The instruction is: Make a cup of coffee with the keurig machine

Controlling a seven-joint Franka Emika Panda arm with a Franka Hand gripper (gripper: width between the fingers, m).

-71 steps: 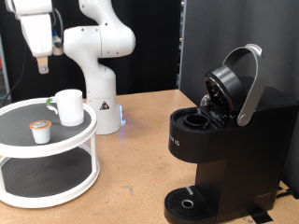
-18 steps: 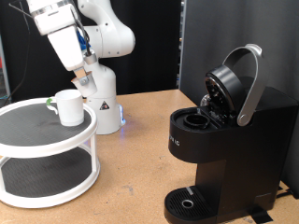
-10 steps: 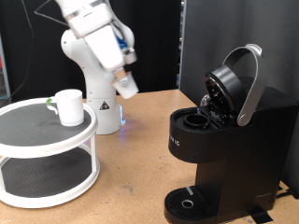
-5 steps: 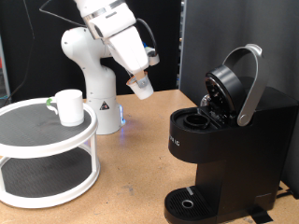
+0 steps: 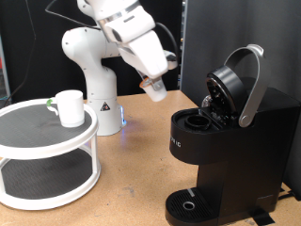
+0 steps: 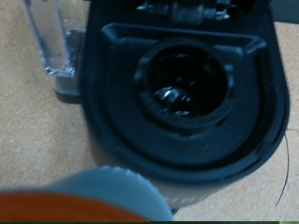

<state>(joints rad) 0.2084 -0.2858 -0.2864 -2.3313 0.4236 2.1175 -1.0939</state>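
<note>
Ext view: I've got the gripper (image 5: 156, 88) up in the air w/ the pod (image 5: 155, 90) pinched at its tip, so jaws are closed on it. It sits just to the ext view's left of the keurig (image 5: 226, 141), a bit above the open chamber (image 5: 200, 121). Lid (image 5: 229, 87) is tipped back, handle up. A sec ago the arm was further to the ext view's left, nearer the robot base; 7 s back the pod sat on the white stand (image 5: 47, 151) beside the cup (image 5: 69, 107). Pod's gone from there now, cup hasn't moved, on the stand's top tier, well apart from the machine. Drip tray (image 5: 192, 203) has nothing on it. I read that as pickup done, carry nearly over.

Wrist view: I'm looking down into the chamber (image 6: 183, 82), round well w/ no pod in it. Pod rim (image 6: 84, 191) fills the near edge of frame, blurred, orange beneath. Fingers don't show here. Chamber is off to one side of the pod, so not lined up yet, by my read.
</note>
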